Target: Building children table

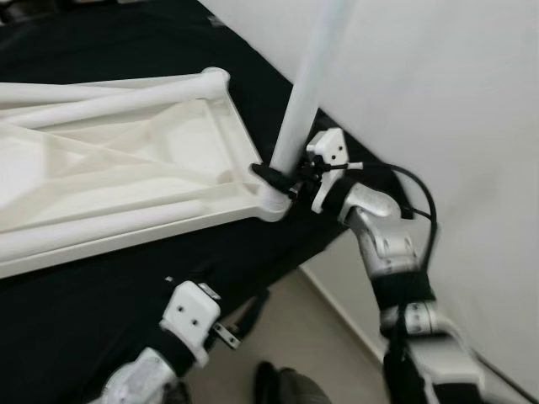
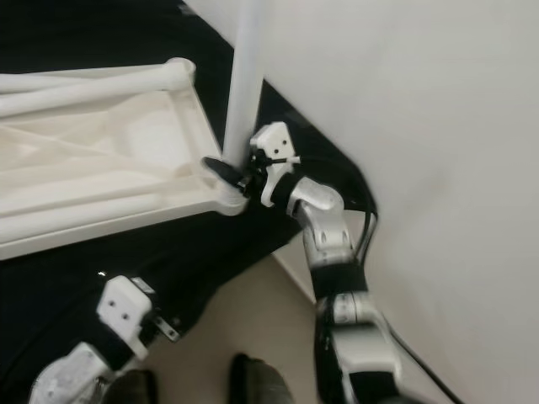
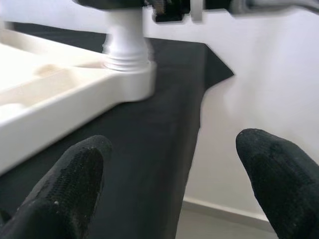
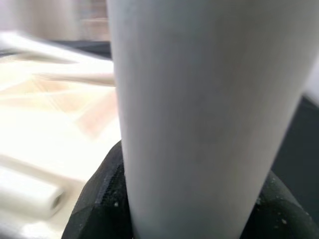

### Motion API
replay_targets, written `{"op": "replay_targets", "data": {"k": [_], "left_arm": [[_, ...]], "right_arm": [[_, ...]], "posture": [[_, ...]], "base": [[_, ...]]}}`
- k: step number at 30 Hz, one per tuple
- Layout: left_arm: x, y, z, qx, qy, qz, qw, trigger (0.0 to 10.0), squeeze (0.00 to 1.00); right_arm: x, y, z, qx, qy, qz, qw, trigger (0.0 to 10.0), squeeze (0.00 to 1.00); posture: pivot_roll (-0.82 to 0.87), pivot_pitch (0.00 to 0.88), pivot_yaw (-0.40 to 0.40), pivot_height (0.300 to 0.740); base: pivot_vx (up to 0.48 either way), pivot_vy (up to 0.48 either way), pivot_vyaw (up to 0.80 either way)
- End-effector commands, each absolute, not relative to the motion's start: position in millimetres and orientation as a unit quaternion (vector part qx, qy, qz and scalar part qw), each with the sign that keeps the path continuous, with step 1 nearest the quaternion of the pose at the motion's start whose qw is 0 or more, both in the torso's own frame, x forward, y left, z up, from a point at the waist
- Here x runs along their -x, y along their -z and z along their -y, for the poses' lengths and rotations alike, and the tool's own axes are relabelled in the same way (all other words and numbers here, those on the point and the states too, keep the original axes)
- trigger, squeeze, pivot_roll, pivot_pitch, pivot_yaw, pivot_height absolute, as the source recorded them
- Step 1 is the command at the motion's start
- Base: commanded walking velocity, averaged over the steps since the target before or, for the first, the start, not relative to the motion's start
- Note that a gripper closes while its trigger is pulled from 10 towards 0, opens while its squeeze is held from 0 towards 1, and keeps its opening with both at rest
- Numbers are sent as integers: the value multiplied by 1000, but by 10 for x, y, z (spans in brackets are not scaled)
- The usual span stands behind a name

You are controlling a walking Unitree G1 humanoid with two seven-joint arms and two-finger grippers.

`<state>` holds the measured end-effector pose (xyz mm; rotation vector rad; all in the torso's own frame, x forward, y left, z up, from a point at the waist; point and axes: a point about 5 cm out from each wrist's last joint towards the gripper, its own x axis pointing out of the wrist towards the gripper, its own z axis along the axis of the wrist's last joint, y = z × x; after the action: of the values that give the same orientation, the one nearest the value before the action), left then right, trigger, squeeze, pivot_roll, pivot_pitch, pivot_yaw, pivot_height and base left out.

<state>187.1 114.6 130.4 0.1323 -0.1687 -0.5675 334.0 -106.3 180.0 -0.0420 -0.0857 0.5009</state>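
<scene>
White wall behind; black cloth (image 1: 101, 311) covers the counter, with beige floor past its edge.

The white tabletop (image 1: 126, 181) lies upside down on the cloth, ribbed underside up. Loose legs (image 1: 101, 101) rest across it, well away from both claws.

Left claw (image 3: 169, 184) hangs low at the counter's near edge, fingers (image 3: 65, 189) apart, gripping nothing. It points toward the corner socket (image 3: 127, 62) but stays clear of it.

Right claw (image 1: 282, 179) is clamped on the upright leg (image 1: 307, 84), right at its base where it enters the tabletop's corner socket. The right wrist view shows the black pads wrapping the white tube. The leg leans slightly off vertical.

Judgement: the step is seating or screwing this leg into the corner.
- Keep the leg square to the socket; a tilt risks cross-threading, if threaded.
- Low grip gives good control of the joint, little leverage on the top.
- The tabletop may slide on the cloth; the left claw could brace it beside the corner.
- Turn in short strokes, regrip, and check the collar closes evenly.
</scene>
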Motion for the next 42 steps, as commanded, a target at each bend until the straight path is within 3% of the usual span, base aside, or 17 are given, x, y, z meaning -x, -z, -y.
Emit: {"op": "replay_targets", "data": {"k": [1, 7, 8, 10, 11, 15, 18, 19, 23, 24, 27, 31, 36, 37, 42], "left_arm": [[-1866, -1292, -1156, -62, 284, 80, 953, 10000, 0], [-1896, -1288, -1150, -64, 293, 80, 951, 10000, 0], [-1903, -1289, -1158, -66, 286, 81, 952, 10000, 0], [-1910, -1290, -1166, -67, 280, 83, 954, 10000, 0], [-1914, -1290, -1172, -68, 275, 84, 955, 10000, 0], [-1928, -1284, -1172, -69, 273, 83, 956, 10000, 0], [-1929, -1283, -1171, -69, 274, 83, 956, 10000, 0], [-1930, -1282, -1169, -69, 275, 83, 955, 10000, 0], [-1927, -1284, -1159, -69, 277, 83, 955, 10000, 0], [-1927, -1284, -1159, -69, 277, 83, 955, 10000, 0], [-1912, -1290, -1148, -69, 276, 84, 955, 10000, 0], [-1885, -1296, -1133, -70, 275, 84, 955, 10000, 0], [-1862, -1299, -1123, -69, 274, 84, 956, 10000, 0], [-1855, -1300, -1119, -69, 274, 83, 956, 10000, 0], [-1823, -1305, -1110, -68, 276, 81, 955, 10000, 0]], "right_arm": [[-3167, -1159, 1113, 76, -233, -108, 963, 0, 0], [-3299, -1223, 994, 92, -272, -82, 954, 0, 0], [-3340, -1269, 978, 89, -273, -70, 955, 10000, 0], [-3356, -1325, 945, 80, -282, -59, 954, 10000, 0], [-3359, -1380, 906, 71, -298, -48, 951, 10000, 1000], [-3379, -1738, 796, 35, -395, 25, 918, 10000, 1000], [-3385, -1804, 802, 31, -406, 34, 913, 10000, 1000], [-3424, -1882, 827, 33, -423, 44, 905, 10000, 0], [-3511, -2077, 882, 53, -507, 68, 858, 10000, 0], [-3511, -2077, 882, 53, -507, 68, 858, 10000, 0], [-3514, -2155, 907, 101, -612, 67, 782, 10000, 0], [-3580, -2275, 925, 111, -644, 62, 755, 10000, 0], [-3640, -2408, 923, 125, -655, 62, 743, 9569, 0], [-3651, -2446, 926, 129, -669, 58, 729, 0, 0], [-3680, -2581, 945, 139, -712, 51, 686, 0, 0]], "posture": [[137, 246, -137, 740], [144, 242, -143, 740], [146, 238, -140, 740], [156, 236, -143, 740], [157, 236, -142, 740], [158, 229, -139, 740], [158, 228, -138, 740], [159, 228, -138, 740], [173, 234, -144, 740], [173, 234, -144, 740], [188, 242, -150, 740], [205, 255, -156, 740], [209, 262, -158, 740], [212, 267, -160, 740], [216, 278, -159, 740]], "base": [[0, 0, 0], [0, 0, 0], [0, 0, 0], [0, 0, 0], [0, 0, 0], [0, 0, 0], [0, 0, 0], [0, 0, 0], [0, 0, 0], [0, 0, 0], [0, 0, 0], [0, 0, 0], [0, 0, 0], [0, 0, 0], [0, 0, 0]]}}
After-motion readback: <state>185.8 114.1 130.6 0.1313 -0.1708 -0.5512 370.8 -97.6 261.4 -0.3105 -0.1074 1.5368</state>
